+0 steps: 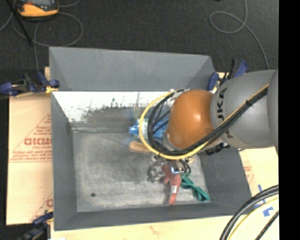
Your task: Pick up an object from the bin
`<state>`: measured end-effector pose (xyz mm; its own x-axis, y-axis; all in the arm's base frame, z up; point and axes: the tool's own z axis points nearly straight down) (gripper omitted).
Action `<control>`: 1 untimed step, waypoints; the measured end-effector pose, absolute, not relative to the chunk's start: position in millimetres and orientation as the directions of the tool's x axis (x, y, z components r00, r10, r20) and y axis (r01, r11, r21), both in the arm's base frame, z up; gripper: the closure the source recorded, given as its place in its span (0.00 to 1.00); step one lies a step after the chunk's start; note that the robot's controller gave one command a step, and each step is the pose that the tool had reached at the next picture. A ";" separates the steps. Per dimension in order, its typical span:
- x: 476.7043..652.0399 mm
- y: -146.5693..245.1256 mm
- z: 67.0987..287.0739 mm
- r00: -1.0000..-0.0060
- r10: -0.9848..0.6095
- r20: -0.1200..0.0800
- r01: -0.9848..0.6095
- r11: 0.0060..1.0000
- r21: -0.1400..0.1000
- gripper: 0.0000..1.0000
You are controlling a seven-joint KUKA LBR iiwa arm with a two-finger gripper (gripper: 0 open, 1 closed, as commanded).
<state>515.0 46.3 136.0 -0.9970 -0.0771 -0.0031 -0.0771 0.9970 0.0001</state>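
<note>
Dark floor point(140, 23) around the bin point(63, 154), crossed by thin pale cable point(211, 19) in loose loops towards the upper right and upper left. One orange and black device point(36, 7) at the top left edge, partly cut off, with a thicker dark lead running down from it across the floor. Inside the bin, near the far wall: one blue item point(135, 128), partly hidden, shape not legible. Just below it, one tan stick-like piece point(137, 146), lying roughly level, its right end covered. Towards the near right corner: one green strap-like item point(196, 189), bent, lying flat. One small dark speck point(93, 194) lay on the bare bottom, well apart from the rest.
</note>
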 end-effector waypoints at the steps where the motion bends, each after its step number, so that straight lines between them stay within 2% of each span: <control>1: 490.0 35.0 179.6 -0.993 -0.120 0.004 -0.120 0.993 -0.001 1.00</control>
<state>490.0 35.0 179.6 -0.9927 -0.1202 0.0044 -0.1202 0.9927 -0.0012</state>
